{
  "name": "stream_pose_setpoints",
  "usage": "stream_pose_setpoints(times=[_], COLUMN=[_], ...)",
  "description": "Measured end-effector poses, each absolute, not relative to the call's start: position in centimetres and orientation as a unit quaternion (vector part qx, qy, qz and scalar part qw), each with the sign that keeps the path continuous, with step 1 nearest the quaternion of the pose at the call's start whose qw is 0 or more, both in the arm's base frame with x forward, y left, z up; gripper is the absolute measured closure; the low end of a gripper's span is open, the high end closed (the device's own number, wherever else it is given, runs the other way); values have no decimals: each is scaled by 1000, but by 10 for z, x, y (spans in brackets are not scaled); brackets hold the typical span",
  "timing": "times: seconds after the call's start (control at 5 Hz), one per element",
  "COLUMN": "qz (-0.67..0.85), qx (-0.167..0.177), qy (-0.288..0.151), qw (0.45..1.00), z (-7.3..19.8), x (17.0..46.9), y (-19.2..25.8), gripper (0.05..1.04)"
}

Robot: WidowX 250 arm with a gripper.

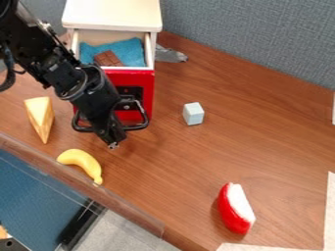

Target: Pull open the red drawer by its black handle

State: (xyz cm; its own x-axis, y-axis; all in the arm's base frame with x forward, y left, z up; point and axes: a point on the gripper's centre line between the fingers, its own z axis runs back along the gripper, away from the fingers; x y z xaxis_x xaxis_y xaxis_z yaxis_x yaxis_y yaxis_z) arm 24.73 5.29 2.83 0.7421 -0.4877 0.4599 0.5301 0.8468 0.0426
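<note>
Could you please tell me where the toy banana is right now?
In the camera view, the toy banana lies towards the lower left of the picture, along the table's wooden edge, between the gripper and that edge.

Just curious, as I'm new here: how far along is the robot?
The drawer already stands open, with blue cloth and a brown bar inside. The gripper looks empty and hangs near the banana. What's left is unclear, but the banana, yellow wedge, pale block and red-and-white toy lie outside the drawer.
</note>
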Motion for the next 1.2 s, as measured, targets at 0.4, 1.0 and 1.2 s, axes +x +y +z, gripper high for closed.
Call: stream_pose_setpoints(times=[0.4, 1.0, 1.2], qz=[-271, -236, -242], qx=[-51, -56, -58], qy=[-233, -218, -223], qw=[932, 946, 942], z=[29, 30, 42], x=[247, 238, 237], y=[53, 62, 61], gripper=[835, 519, 212])
